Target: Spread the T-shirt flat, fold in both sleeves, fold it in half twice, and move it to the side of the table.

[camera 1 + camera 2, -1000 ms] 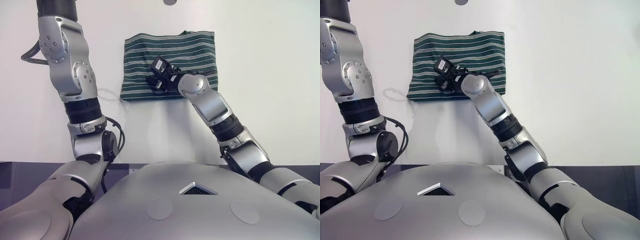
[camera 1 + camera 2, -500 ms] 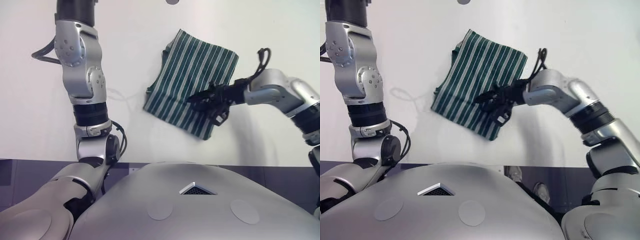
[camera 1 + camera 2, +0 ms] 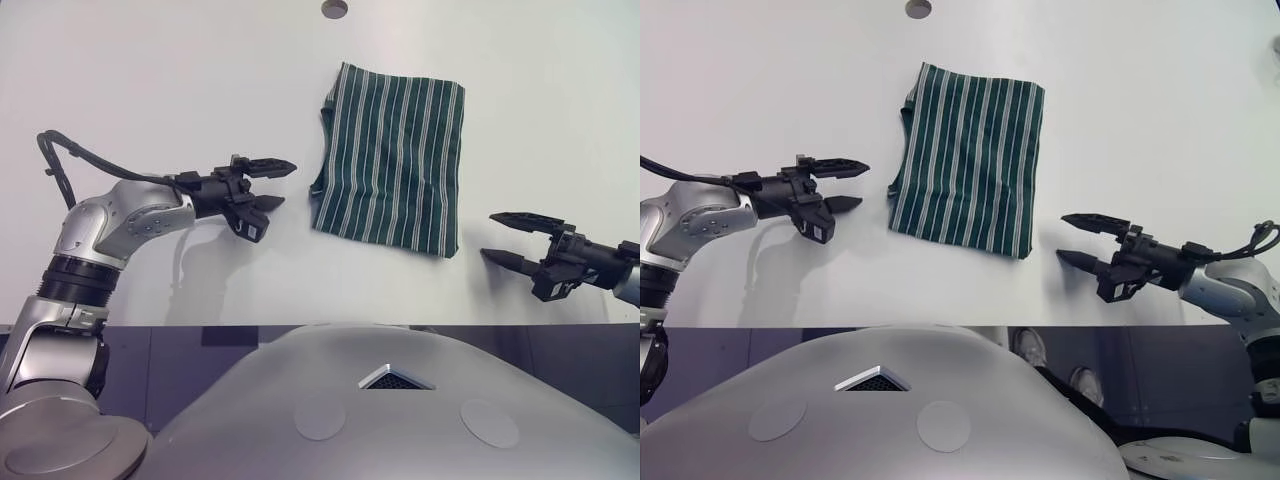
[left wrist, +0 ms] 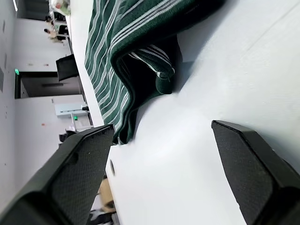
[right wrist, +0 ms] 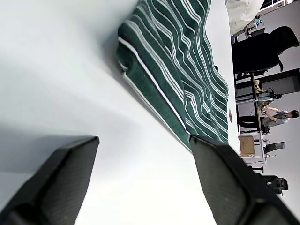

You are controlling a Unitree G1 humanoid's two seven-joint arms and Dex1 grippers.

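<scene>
The T-shirt lies folded into a compact, roughly rectangular packet on the white tabletop, about midway between the side edges and closer to the far edge than the near one. It is a soft dark green knit with thin white stripes running along its length, and its layered edges bulge slightly at the near corners. Smooth bare surface stretches wide on both sides of it. The left gripper hovers just beside the shirt's left edge, its black fingers spread and holding nothing. The right gripper sits near the shirt's near right corner, close to the tabletop's near edge, its jaws likewise apart and empty. A small round grey disc sits by the far edge.
</scene>
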